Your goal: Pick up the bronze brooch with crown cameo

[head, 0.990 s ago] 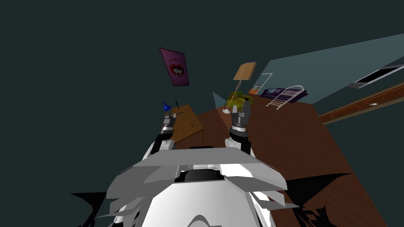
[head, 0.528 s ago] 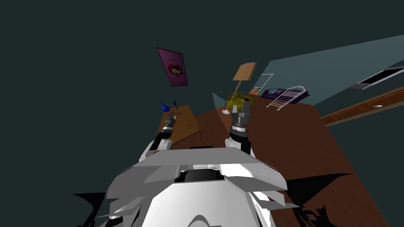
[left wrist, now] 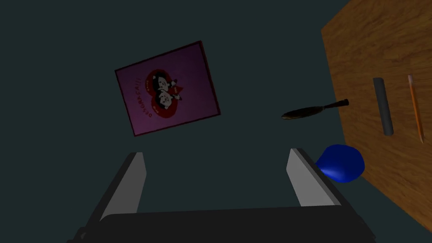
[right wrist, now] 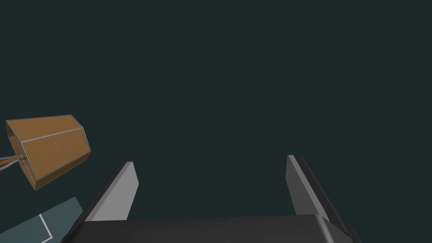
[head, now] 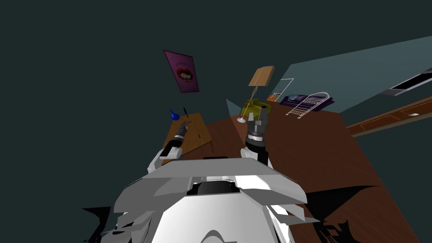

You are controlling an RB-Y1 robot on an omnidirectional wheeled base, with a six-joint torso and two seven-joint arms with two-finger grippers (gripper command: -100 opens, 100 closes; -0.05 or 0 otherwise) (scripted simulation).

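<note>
One probable brooch (left wrist: 314,110) lies beyond the spread left claw (left wrist: 216,152).

Brooch (left wrist: 310,111): dark bronze-brown, thin and flat, seen edge-on as a slim oval blade narrowing to a dark stem. Face detail cannot be read. Pose: standing up off the desk (left wrist: 379,46), stem end just inside the desk's wall-side edge, broad end raised clear. Position: near a blue rounded object (left wrist: 341,163) and a grey bar (left wrist: 383,106), touching neither.
</note>
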